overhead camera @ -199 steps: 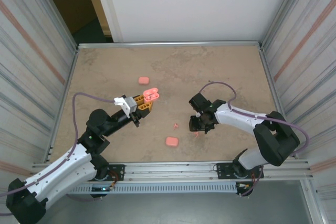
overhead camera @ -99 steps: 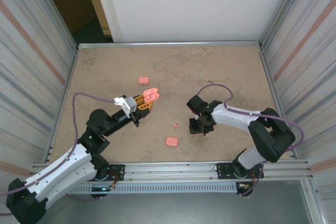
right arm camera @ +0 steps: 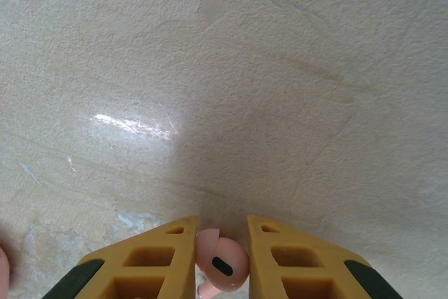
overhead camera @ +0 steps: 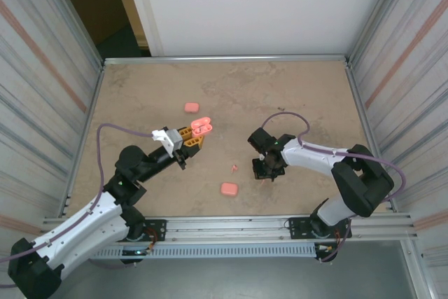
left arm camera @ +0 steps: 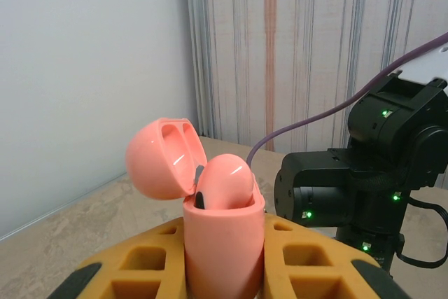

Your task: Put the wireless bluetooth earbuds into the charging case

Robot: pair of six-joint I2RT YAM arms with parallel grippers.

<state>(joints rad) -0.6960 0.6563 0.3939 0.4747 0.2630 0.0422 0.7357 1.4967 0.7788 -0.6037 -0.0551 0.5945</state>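
No legible text or markings anywhere.

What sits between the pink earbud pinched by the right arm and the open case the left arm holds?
Nothing visible. The right end effector is shut on the earbud; the case in the left end effector has its lid open. Between them lies bare table, with one loose earbud lying off to the side.

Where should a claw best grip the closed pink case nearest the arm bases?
Take the closed pink case by two opposite side edges, coming straight down from above. It lies flat and low on the table, so probably only its sides offer a pinch.
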